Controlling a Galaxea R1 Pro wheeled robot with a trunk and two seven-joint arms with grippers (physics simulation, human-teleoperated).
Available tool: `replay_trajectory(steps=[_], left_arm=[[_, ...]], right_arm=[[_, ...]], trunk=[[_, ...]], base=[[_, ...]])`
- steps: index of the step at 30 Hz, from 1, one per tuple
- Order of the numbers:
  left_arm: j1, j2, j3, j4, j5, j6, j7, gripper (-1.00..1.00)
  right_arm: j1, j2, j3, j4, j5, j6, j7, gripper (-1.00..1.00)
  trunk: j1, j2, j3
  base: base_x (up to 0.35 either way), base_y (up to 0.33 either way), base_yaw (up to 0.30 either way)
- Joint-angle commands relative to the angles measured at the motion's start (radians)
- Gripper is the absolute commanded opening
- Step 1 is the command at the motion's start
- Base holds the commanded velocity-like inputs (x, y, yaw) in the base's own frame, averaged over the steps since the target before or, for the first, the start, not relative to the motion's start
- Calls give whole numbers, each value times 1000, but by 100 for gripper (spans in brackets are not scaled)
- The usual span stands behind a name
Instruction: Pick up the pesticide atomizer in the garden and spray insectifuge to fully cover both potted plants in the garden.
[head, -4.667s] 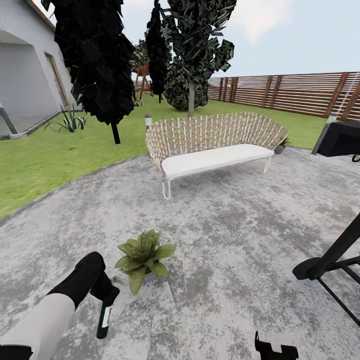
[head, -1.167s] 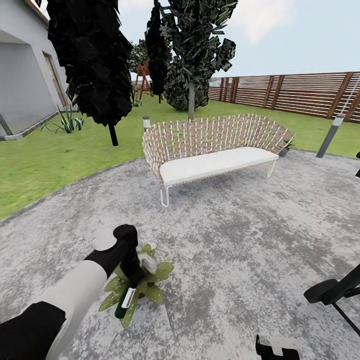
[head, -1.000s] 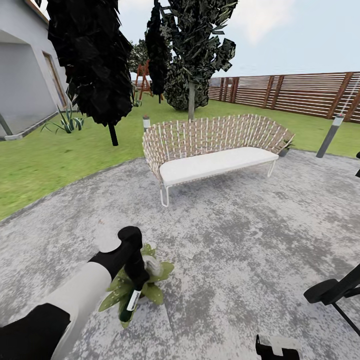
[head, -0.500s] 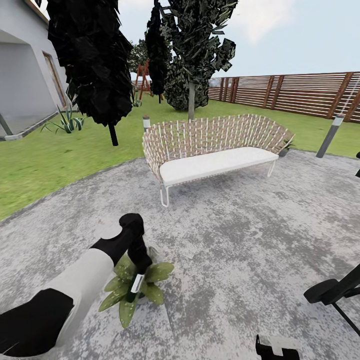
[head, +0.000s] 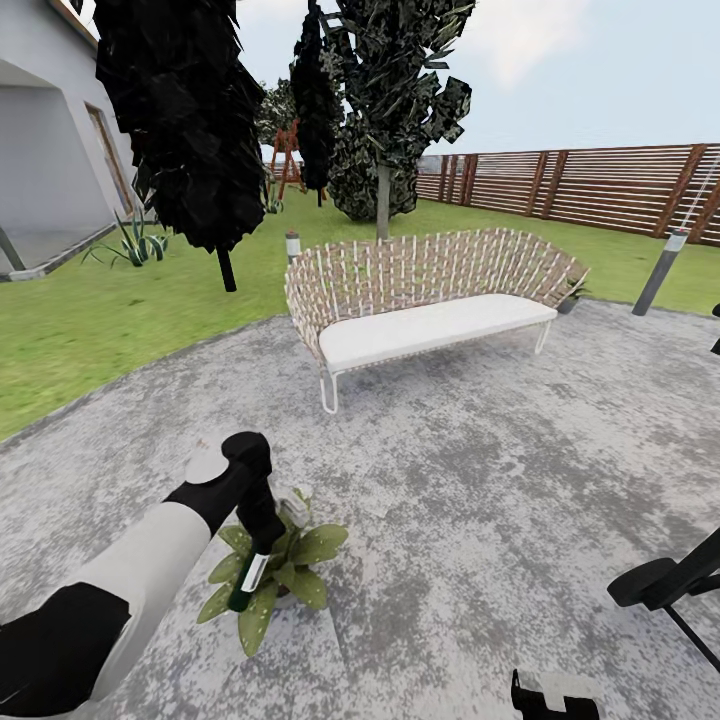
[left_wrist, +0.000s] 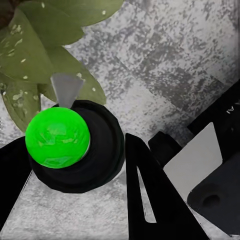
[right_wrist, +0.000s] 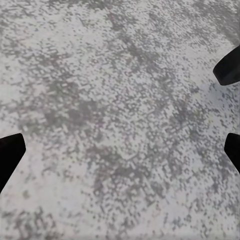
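Now left hand drawn back, atomizer lower over plant.

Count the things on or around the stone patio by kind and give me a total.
Spray bottle: 1
Potted plant, next to the bottle: 1
Potted plant, by the sofa's far end: 1
Wicker sofa: 1
Grey lamp posts: 2
Total: 6

I can't read any words or numbers here. The white label on my bottle is too small and blurry to read.
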Motion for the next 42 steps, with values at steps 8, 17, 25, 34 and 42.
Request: replay_trajectory(steps=[8,17,25,34,42], left_arm=[[19,-9,-2,0,-10,-43,-10,-100],[21,-12,-4,-1,-16,-45,-10,-100],[15,-12,-4,-2,-16,-44,-10,-100],[2,15,-1,-5,-15,-47,-10,-100],[16,62,-2,-1,-14,-151,-10,-100]], right_arm=[[-1,0,-6,1,10,-3,-4,100],[-1,1,-6,1,11,-3,-4,100],[-1,1,-6,1,11,-3,-4,100],[-1,1,-6,1,11,-3,-4,100],[-1,0,-6,1,11,-3,-4,100]], trunk=[[0,0,-1],[0,0,-1],[0,0,-1],[0,0,-1],[0,0,-1]], base=[[0,0,0],[-59,8,0],[-171,220,0],[-4,42,0],[0,0,0]])
